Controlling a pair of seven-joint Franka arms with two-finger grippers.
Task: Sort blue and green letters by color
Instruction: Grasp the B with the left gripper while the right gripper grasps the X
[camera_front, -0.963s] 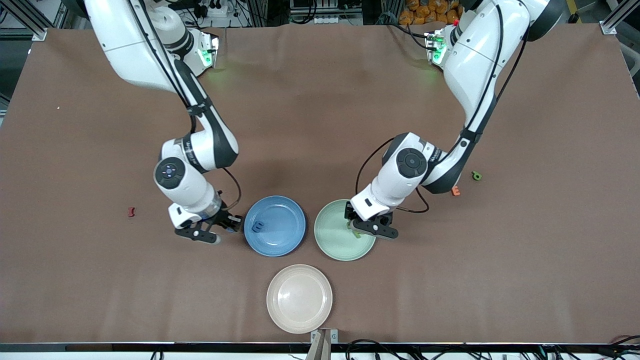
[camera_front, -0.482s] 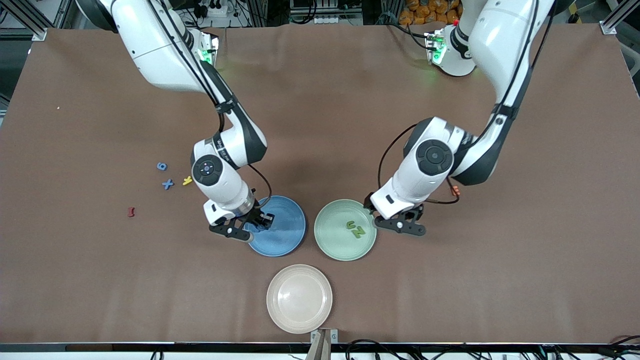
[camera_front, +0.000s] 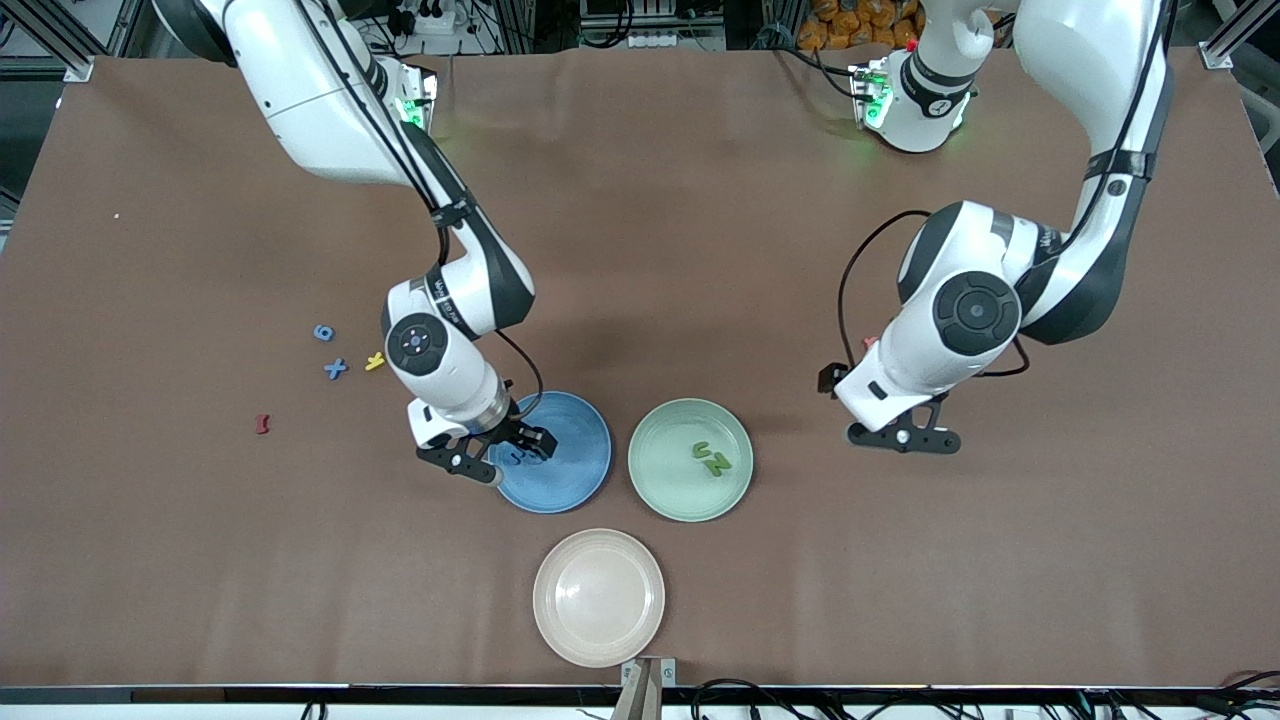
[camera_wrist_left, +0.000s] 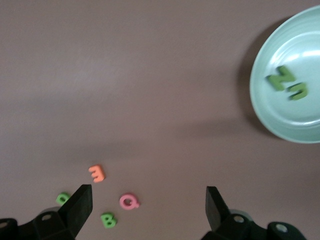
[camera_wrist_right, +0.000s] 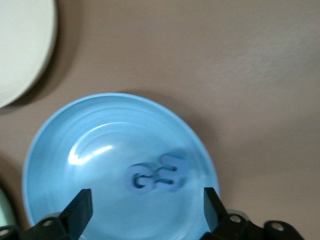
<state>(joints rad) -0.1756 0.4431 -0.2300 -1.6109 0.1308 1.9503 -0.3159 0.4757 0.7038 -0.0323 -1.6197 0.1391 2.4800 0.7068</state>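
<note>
Moved my left gripper (camera_front: 903, 438) off green plate (camera_front: 660, 495) toward left arm's end; fingers spread wide, holding nothing, over bare table. Green U (camera_front: 701, 450) and N (camera_front: 717, 464) lie flat in that plate, close together. My right gripper (camera_front: 497, 456) hangs open over blue plate (camera_front: 575, 480), partly hiding blue G (camera_wrist_right: 138, 179) and E (camera_wrist_right: 170, 171) lying side by side. Green B (camera_wrist_left: 108, 220), P (camera_wrist_left: 62, 199) near orange E (camera_wrist_left: 97, 173), pink Q (camera_wrist_left: 129, 201). Blue 9 (camera_front: 323, 332), X (camera_front: 335, 369) on table beside yellow Y (camera_front: 374, 361).

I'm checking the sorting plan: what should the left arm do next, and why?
Probably lower the open left gripper onto the green B or green P. Both lie on the table beside the orange E and pink Q; the green plate holds only two letters.
</note>
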